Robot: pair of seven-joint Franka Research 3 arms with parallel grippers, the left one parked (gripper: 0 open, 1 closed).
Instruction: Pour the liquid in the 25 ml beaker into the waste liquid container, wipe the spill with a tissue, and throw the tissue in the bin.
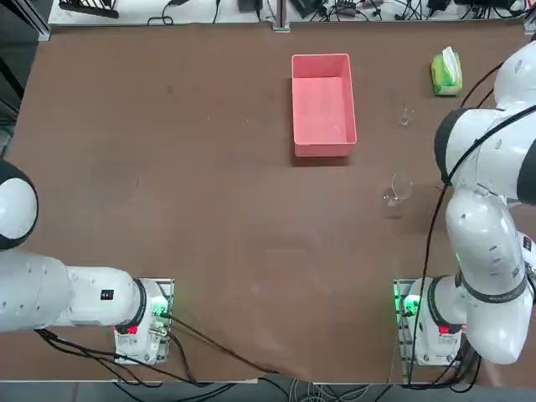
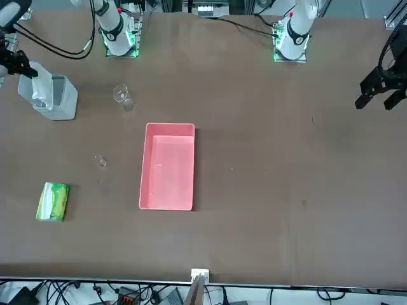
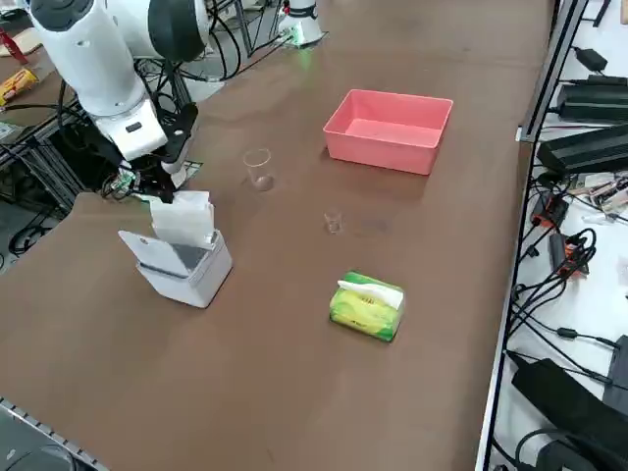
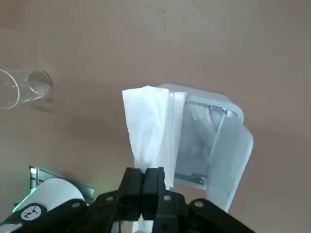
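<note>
R gripper [image 4: 144, 180] hangs over the bin [image 3: 186, 270], fingers clenched on the tissue [image 4: 146, 126], whose free end hangs at the bin's rim, maybe touching it. Tiny beaker [image 3: 333, 223] stands on the counter [image 3: 294, 373] btw tissue pack [image 3: 367, 306] and pink tray [image 3: 389, 129].

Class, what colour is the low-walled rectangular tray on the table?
The tray is pink, shown best in the right side view.

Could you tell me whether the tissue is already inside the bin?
Not yet: the right gripper holds the tissue pinched above the bin.
</note>
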